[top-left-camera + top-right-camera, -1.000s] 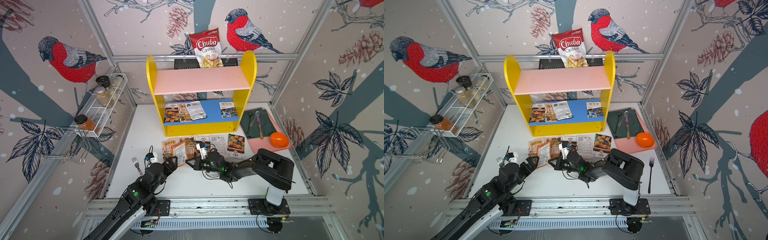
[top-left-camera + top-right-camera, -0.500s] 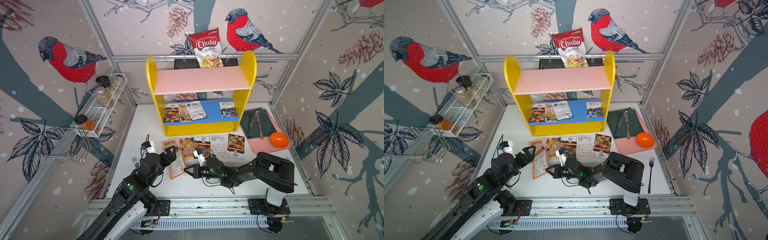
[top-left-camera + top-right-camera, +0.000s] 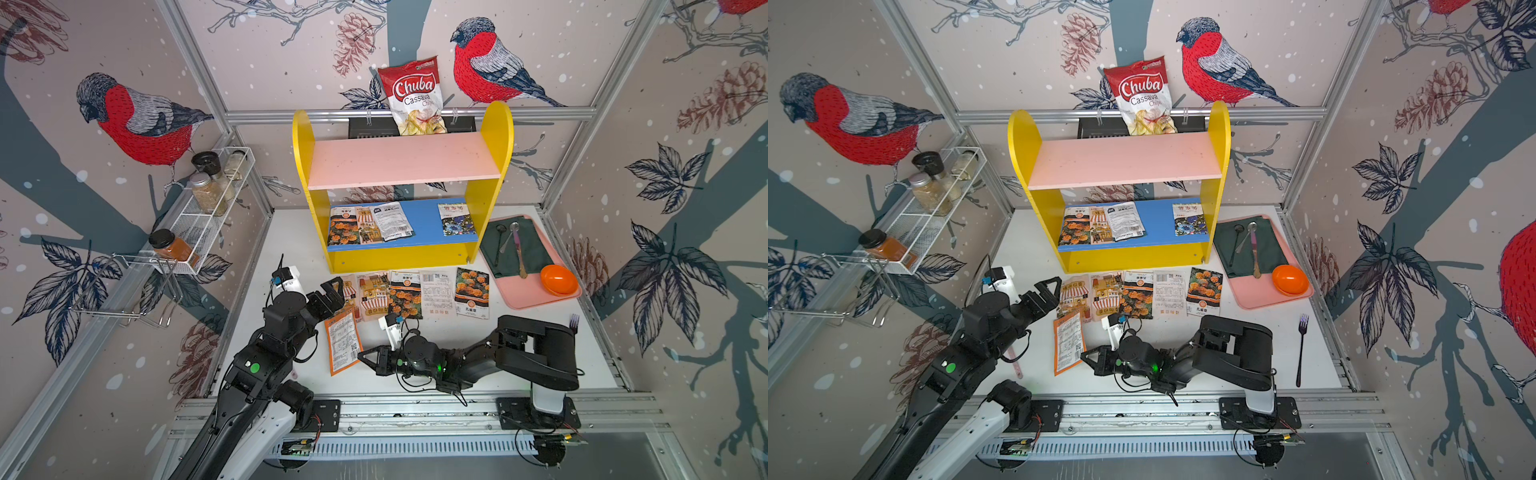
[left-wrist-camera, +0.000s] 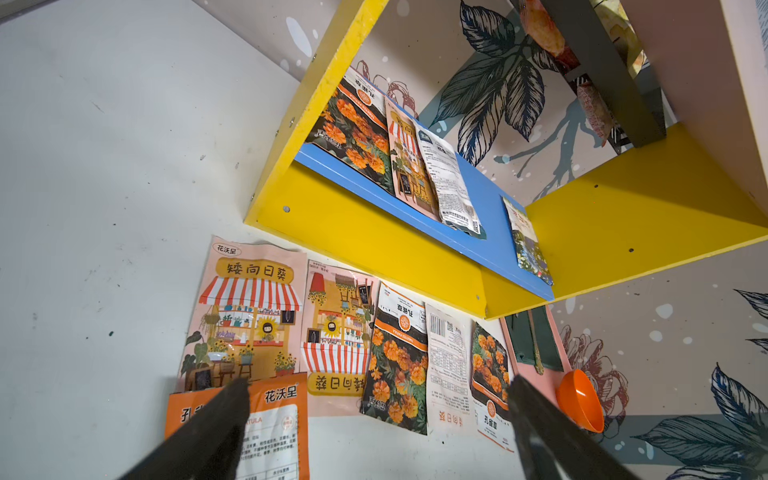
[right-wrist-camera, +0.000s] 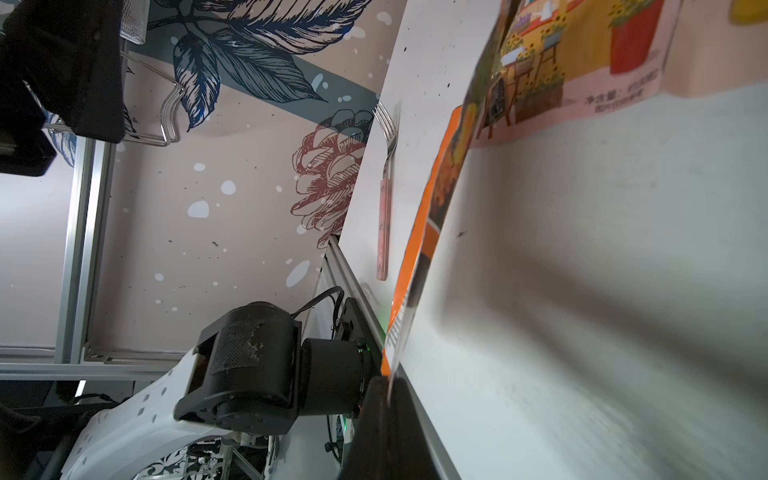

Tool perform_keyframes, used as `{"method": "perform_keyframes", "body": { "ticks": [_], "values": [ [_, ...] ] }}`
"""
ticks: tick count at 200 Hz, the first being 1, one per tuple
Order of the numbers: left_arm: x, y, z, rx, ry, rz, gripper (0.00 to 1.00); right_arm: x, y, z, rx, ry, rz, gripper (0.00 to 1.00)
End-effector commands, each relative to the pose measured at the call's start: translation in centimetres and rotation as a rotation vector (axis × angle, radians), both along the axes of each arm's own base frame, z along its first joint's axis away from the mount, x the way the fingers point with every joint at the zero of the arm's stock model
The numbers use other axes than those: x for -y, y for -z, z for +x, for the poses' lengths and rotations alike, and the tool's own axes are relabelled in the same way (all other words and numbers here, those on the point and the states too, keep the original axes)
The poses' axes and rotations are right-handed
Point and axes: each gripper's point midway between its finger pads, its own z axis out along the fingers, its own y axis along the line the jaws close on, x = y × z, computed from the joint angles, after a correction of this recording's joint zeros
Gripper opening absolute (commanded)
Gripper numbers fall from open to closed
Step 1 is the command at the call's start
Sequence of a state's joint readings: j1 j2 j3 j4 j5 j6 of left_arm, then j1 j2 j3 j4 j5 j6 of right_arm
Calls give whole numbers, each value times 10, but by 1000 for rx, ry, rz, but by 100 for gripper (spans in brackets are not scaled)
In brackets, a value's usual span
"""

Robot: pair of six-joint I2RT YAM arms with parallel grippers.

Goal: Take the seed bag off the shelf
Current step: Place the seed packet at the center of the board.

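Since flat orange seed bag offers only thin edge, right end effector clamps its near corner; bag at desk level, near side of shelf. Left end effector spread wide, empty.

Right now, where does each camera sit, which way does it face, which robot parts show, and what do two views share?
Top views: high behind the robot, looking down on the shelf; left arm, right arm show.
Left wrist: low over the table, facing the shelf; open left gripper shows.
Right wrist: along the tabletop; right gripper, shut on the orange seed bag, and left arm show.
Both wrist views show that bag.
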State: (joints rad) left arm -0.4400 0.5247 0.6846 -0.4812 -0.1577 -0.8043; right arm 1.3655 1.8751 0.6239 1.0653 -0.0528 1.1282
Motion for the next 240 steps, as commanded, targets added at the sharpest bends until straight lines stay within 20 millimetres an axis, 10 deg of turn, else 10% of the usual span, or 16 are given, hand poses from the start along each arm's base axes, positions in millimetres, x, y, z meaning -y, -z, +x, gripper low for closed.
{"method": "perform_keyframes", "body": {
  "ticks": [1, 151, 240],
  "values": [
    [2, -2, 0, 19, 18, -1, 96, -1, -5, 7, 2, 47, 32, 0],
    [5, -2, 5, 31, 20, -12, 96, -4, 25, 3, -78, 43, -38, 0],
    [6, -2, 2, 37, 26, -41, 96, 3, 37, 3, -116, 67, -73, 27]
  ]
}}
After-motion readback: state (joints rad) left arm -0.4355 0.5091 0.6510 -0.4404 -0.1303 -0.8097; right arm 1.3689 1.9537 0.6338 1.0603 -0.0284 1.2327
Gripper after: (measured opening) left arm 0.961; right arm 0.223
